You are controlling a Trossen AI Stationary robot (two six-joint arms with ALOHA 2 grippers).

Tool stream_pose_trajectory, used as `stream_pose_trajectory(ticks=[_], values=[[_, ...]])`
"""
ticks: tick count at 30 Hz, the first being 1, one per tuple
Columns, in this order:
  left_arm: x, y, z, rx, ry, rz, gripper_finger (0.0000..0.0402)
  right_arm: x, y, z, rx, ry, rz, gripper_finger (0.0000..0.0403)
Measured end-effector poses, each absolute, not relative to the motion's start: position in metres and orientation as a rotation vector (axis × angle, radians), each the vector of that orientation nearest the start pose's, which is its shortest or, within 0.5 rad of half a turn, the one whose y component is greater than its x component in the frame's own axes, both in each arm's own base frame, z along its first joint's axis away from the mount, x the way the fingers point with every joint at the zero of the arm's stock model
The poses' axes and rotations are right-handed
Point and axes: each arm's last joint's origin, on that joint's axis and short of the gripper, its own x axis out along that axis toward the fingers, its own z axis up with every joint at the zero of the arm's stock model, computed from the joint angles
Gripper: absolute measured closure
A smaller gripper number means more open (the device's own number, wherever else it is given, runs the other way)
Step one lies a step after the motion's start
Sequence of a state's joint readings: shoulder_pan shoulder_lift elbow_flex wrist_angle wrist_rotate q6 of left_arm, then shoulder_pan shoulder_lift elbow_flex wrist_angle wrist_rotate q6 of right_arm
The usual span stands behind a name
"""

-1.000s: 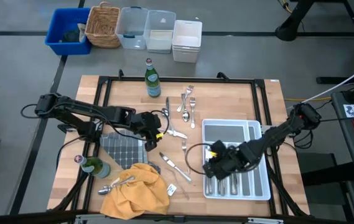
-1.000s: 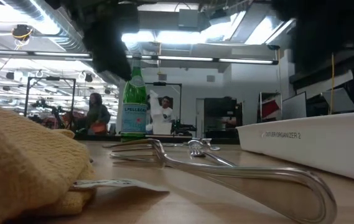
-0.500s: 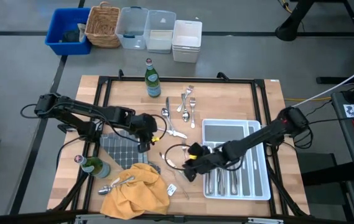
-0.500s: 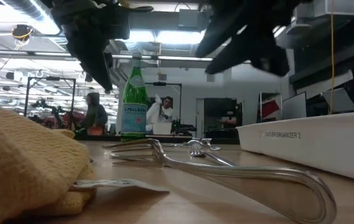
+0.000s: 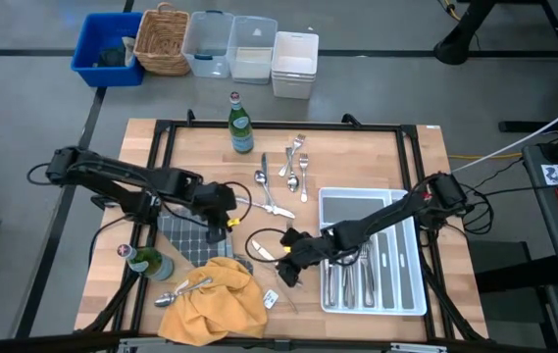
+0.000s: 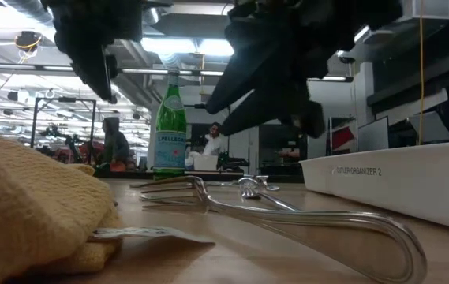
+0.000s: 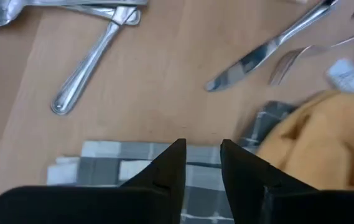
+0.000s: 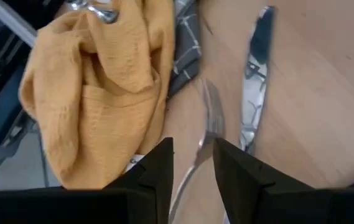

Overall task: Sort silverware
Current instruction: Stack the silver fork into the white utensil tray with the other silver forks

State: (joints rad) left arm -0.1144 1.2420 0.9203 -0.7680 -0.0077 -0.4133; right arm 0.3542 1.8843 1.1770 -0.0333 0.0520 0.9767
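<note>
Loose silverware lies on the wooden table: a group [image 5: 295, 162] at the far middle, a spoon [image 5: 259, 180], a pair [image 5: 275, 207], and a knife [image 8: 254, 87] beside a fork [image 8: 211, 124] near the yellow cloth [image 5: 215, 299]. More pieces [image 5: 352, 279] lie in the white tray [image 5: 357, 202]. My right gripper [image 5: 286, 273] hangs open above the fork and knife, clear of them, and the fork's handle shows in the gap [image 8: 192, 165]. My left gripper [image 5: 222, 222] stands open over the right edge of the grey checked cloth [image 7: 102, 168], with nothing between its fingers [image 7: 201, 162].
A green bottle [image 5: 240, 126] stands at the far edge, another [image 5: 151, 263] at the near left. Two spoons [image 5: 185, 289] rest on the yellow cloth. Bins and a basket [image 5: 229, 44] sit beyond the table. A black cable loop [image 5: 259, 243] hangs by my right gripper.
My right gripper has left the tray, gone toward the table's left edge and down, rolling as it went, and now hangs over the knife and fork by the yellow cloth. My left gripper has drifted toward the left edge, from the loose pair to over the grey cloth.
</note>
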Motion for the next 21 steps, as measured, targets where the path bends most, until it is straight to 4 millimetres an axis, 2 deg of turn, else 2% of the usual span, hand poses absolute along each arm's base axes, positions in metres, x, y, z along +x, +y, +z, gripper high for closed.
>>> stream_pose_trajectory(ticks=[6,14,21], values=[[0.207,-0.033,0.26,-0.368,1.008,0.16,0.034,0.379,0.13,0.178,0.784,0.777,-0.05,0.0288],[0.172,-0.031,0.244,-0.481,0.974,0.247,0.0356,0.379,0.131,0.178,0.772,0.786,-0.033,0.0288],[0.156,-0.028,0.228,-0.471,0.988,0.249,0.0357,0.38,0.13,0.174,0.759,0.777,-0.063,0.0288]])
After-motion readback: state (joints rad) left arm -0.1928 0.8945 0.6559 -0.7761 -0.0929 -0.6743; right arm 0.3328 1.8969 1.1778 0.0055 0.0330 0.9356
